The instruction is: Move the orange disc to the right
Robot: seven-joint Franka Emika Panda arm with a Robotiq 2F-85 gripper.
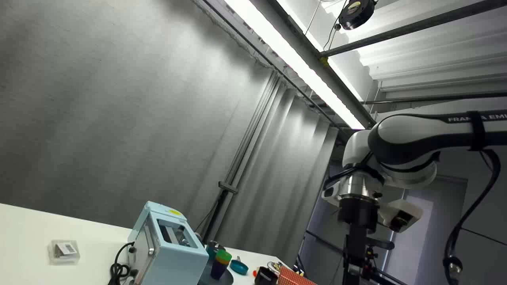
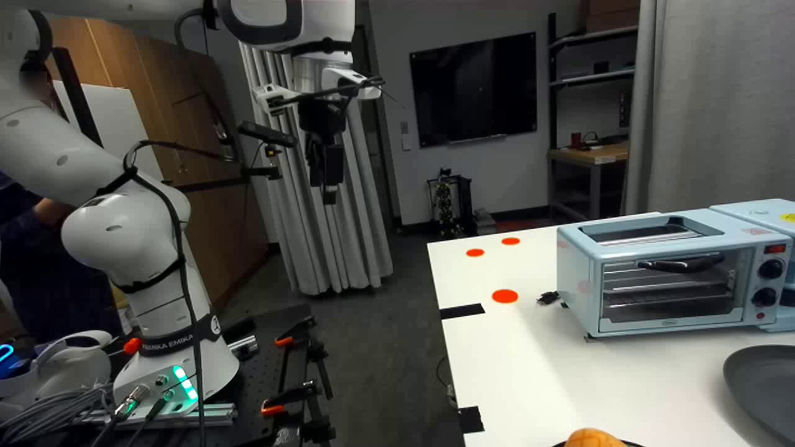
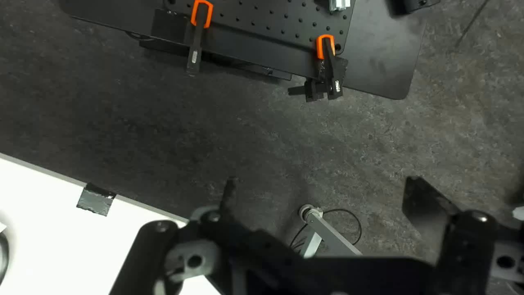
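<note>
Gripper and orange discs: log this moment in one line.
Gripper: open, holding nothing, above floor | Orange discs: three, on white table, not gripped | Toaster oven: also on white table

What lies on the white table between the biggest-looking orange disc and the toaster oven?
In an exterior view, a small black bundle, perhaps coiled cord, lies between that orange disc and the toaster oven.

The white bench [image 2: 528, 366] carried a pale-blue toaster oven [image 2: 674, 282]. In an exterior view, three orange discs [image 2: 505, 296] lay flat, two of them near the far edge; two pieces of black tape [image 2: 463, 311] lay at the side edge. A dark grey plate [image 2: 764, 388], a clear plastic box [image 1: 64, 253] and a teal pan [image 1: 239, 266] also rested there.
</note>
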